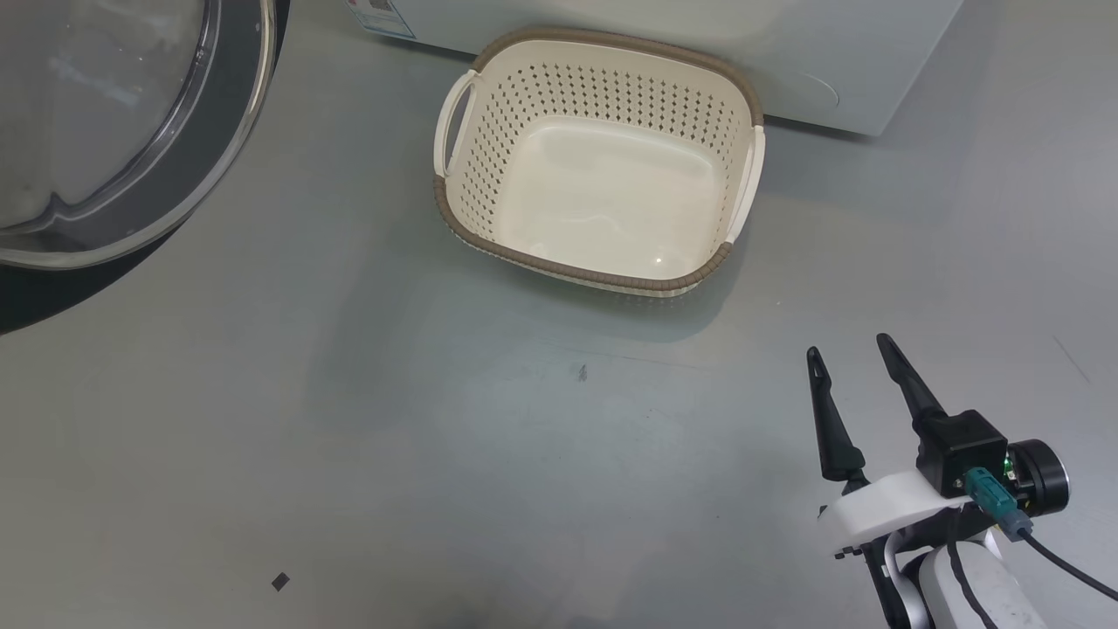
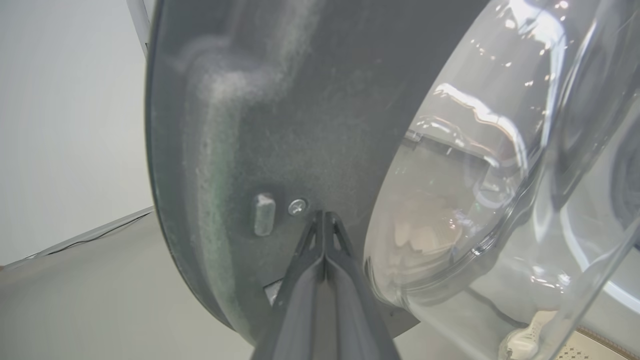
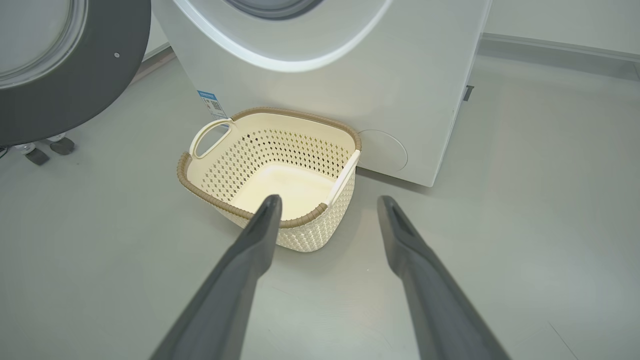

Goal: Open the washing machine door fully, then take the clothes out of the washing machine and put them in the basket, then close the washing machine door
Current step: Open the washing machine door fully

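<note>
The washing machine door [image 1: 231, 131] stands swung open at the upper left, black rim around a clear glass bowl. My left gripper [image 2: 325, 216] is shut with nothing between its fingers, its tips against the dusty inner face of the door [image 2: 280, 125] beside a screw. The cream basket [image 1: 611, 96] sits empty on the floor in front of the white washing machine [image 1: 786, 52]. My right gripper [image 1: 849, 348] hangs open at the lower right, short of the basket [image 3: 280, 150] and apart from it. The clothes are out of view.
Grey floor spreads around the basket. The washing machine [image 3: 400, 100] has a blue label sticker [image 3: 210, 102] on its lower left front. Small castors [image 3: 50, 147] stand under the open door [image 3: 100, 80]. A skirting board [image 3: 550, 45] runs along the far right wall.
</note>
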Controlling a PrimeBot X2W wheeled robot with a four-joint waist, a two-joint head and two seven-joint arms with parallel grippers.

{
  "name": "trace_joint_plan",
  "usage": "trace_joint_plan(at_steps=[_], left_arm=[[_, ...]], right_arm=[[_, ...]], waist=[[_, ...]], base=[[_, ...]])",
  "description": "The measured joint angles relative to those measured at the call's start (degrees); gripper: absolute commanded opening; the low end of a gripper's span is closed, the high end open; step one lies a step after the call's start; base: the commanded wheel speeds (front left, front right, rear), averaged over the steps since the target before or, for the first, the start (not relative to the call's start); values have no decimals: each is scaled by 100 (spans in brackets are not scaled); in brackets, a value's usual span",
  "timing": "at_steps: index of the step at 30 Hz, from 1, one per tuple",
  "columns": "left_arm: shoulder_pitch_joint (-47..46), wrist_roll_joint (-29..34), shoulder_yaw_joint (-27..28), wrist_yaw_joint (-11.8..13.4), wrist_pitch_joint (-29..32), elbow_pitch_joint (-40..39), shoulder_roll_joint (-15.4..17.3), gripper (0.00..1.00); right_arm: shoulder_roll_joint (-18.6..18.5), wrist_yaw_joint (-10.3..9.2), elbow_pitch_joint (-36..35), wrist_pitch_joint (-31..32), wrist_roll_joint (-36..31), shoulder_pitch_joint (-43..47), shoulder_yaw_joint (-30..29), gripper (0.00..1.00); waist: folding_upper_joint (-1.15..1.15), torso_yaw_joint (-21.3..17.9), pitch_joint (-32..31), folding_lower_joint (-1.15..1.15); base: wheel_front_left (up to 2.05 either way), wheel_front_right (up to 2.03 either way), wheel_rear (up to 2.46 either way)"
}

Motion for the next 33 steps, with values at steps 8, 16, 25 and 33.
trace_joint_plan(at_steps=[8, 16, 25, 33], left_arm=[[-204, 0, 0, -38, -44, 283, 21, 0], [-270, 97, -120, -80, -52, 495, -1, 0], [-229, 445, -421, -84, -68, 414, -97, 0], [111, 811, -726, -89, -68, 15, -264, 0]], right_arm=[[0, -19, 2, 1, 0, -88, -2, 100], [35, -49, 102, -54, 33, -152, -44, 100], [104, -43, 234, -221, 235, -152, -135, 100], [177, 9, 369, -303, 486, -128, -198, 100]], waist=[[0, 14, 48, 0], [0, 8, -110, 0], [0, -41, -466, 0], [0, -130, -919, 0]], base=[[0, 0, 0], [0, 0, 0], [0, 0, 0], [0, 0, 0]])
